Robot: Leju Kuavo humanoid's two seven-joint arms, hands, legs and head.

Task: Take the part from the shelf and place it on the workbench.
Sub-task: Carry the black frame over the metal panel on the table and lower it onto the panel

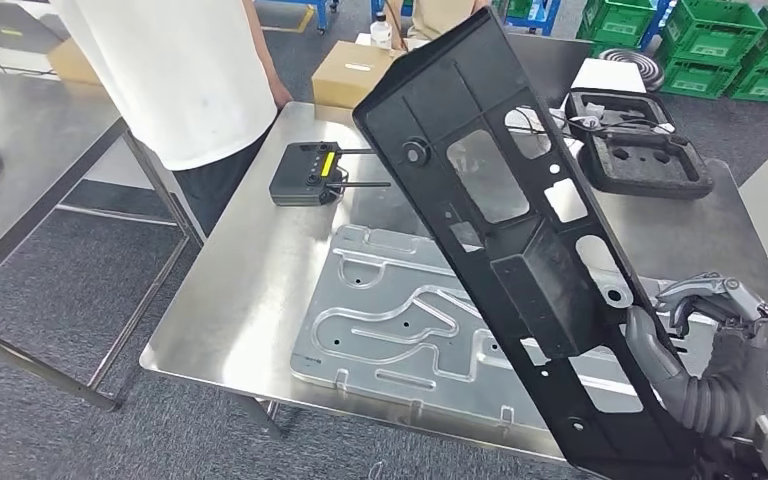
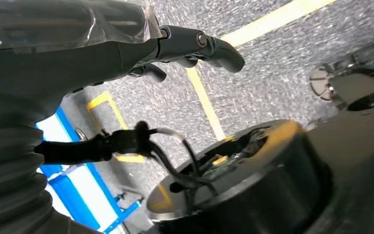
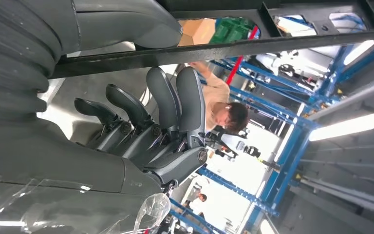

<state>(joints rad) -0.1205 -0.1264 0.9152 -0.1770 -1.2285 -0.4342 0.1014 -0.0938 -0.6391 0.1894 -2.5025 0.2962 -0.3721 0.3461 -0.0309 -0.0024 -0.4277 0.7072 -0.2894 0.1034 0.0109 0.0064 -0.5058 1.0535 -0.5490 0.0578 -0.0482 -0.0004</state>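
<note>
Right hand point(image 1: 705, 330) clamped on the tilted black part point(image 1: 505, 220), lower right of frame; recommend lowering it flat onto the table point(image 1: 230, 290), left hand point(image 2: 195, 46) hanging with fingers apart.

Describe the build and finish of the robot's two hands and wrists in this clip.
Right hand: silvery-grey fingers and a thick grey thumb on a grey ribbed wrist cover, with clear plastic wrap behind it. Left hand: dark grey, rounded fingertips, a visible pivot screw, the same ribbed cover and clear wrap; black cables run beside it.

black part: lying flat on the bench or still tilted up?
Tilted up. The black part slants above the workbench, its lower end gripped by the right hand.
</note>
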